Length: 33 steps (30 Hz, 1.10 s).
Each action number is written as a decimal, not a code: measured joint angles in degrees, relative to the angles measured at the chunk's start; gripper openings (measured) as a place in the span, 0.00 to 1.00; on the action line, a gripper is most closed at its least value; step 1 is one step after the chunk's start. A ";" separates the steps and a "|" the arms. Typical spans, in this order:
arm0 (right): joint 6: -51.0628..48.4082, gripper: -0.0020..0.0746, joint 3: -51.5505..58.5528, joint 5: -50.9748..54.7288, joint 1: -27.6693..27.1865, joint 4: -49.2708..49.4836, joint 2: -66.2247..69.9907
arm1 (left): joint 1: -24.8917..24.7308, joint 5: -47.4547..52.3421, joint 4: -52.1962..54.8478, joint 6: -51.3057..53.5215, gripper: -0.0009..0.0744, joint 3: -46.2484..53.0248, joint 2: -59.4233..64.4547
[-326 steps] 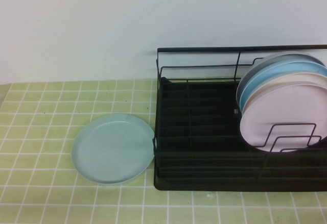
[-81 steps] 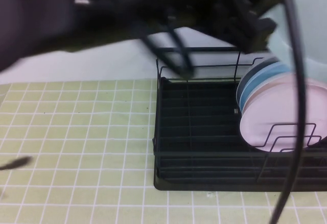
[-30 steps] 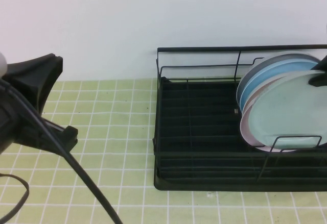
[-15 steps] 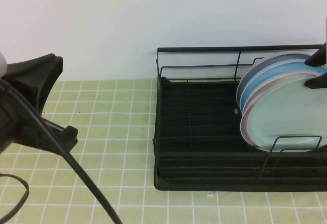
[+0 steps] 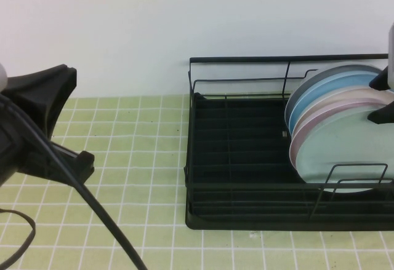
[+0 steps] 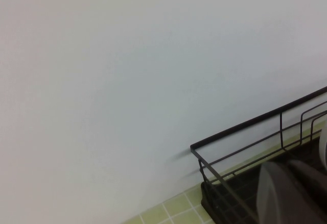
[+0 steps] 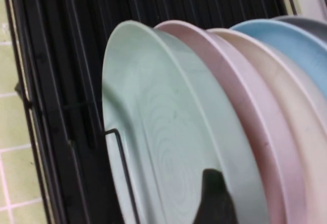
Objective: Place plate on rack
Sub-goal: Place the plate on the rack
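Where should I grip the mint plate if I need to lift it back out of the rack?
Grip the mint plate at its upper rim, coming from above. It stands on edge at the front of the stack, against the pink plate, its lower edge behind the rack's front wire loop. The right gripper is at that upper rim; the left gripper is raised above the table's left.

Matte black left gripper trailing a thick black cable [image 5: 98,221]; black right hand fingertips [image 5: 381,98].
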 joint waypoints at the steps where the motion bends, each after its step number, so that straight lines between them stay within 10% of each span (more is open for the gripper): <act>1: 1.11 0.64 0.00 0.13 0.00 -0.64 0.13 | 0.00 0.00 -0.26 0.00 0.01 0.00 0.00; 33: 3.62 0.68 0.23 2.36 0.00 0.96 -5.23 | 0.00 1.55 6.33 0.17 0.01 0.00 -5.11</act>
